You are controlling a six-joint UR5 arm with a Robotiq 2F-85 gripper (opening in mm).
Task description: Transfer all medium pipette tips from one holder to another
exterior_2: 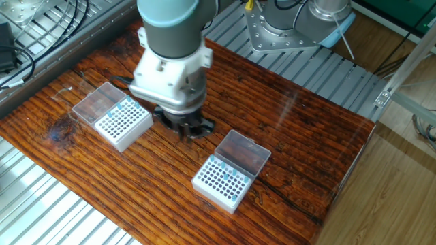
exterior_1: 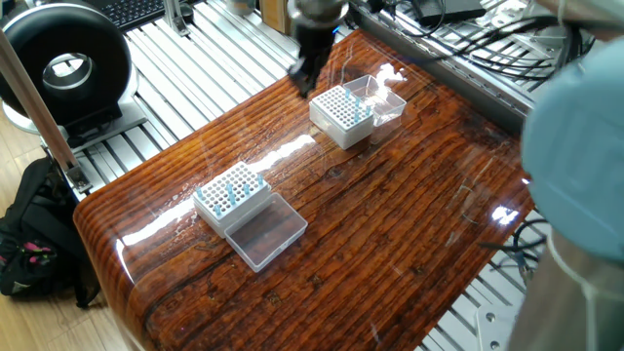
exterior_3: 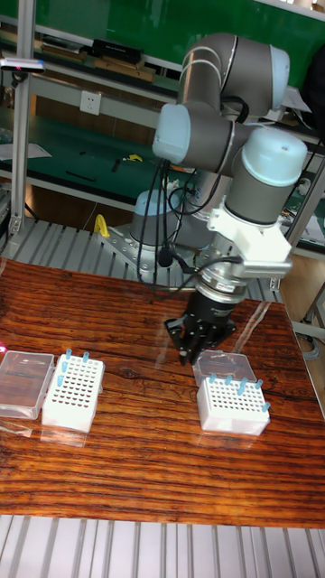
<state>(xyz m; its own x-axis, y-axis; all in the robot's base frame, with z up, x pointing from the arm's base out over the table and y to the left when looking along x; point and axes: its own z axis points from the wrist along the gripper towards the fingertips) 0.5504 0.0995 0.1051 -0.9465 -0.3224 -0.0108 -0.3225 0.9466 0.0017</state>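
Observation:
Two white grid holders stand on the wooden table. One holder point(exterior_2: 122, 124) point(exterior_1: 342, 116) point(exterior_3: 70, 392) carries a few pale-blue medium pipette tips point(exterior_2: 127, 104) point(exterior_1: 363, 109) point(exterior_3: 58, 377) along the edge by its lid. The other holder point(exterior_2: 221, 181) point(exterior_1: 231, 194) point(exterior_3: 232, 406) has several tips point(exterior_2: 225, 178) point(exterior_1: 234, 190) point(exterior_3: 240, 386). My gripper point(exterior_2: 188, 128) point(exterior_1: 306, 74) point(exterior_3: 195, 350) hangs low between the holders, closer to the fuller one in the tall view. Its dark fingers point down, blurred. No tip shows between them.
A clear lid point(exterior_2: 99, 103) point(exterior_2: 243, 152) lies open beside each holder. A black fan point(exterior_1: 66, 66) and a dark bag point(exterior_1: 34, 229) sit beyond one table end. Metal slats point(exterior_2: 61, 218) border the table point(exterior_2: 300, 136), and cables point(exterior_1: 468, 39) run along one edge.

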